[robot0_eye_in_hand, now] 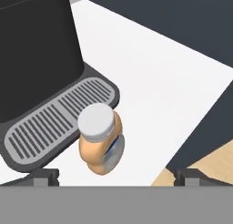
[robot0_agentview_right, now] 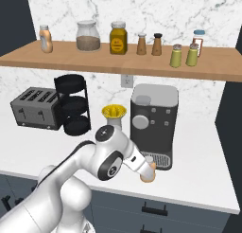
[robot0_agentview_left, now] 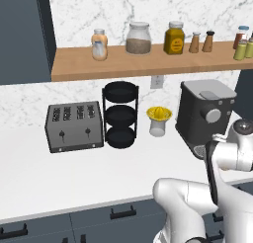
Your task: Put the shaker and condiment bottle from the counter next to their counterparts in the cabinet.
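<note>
Orange-and-white condiment bottle (robot0_eye_in_hand: 100, 143) stands upright on the white tabletop (robot0_eye_in_hand: 159, 82), just beside the coffee machine's drip tray (robot0_eye_in_hand: 54, 123). End effector (robot0_eye_in_hand: 117, 175) hangs tilted, above and to the near side of it, fingers spread wide, nothing held; bottle sits between the two tips, slightly toward one of them. Its long axis points up, silvery cap nearest the hand. Judgement: a slanted move forward and down should bracket the body. Twin bottle (robot0_agentview_right: 45, 39) waits on the wooden cabinet (robot0_agentview_right: 118, 61) shelf, well above.
</note>
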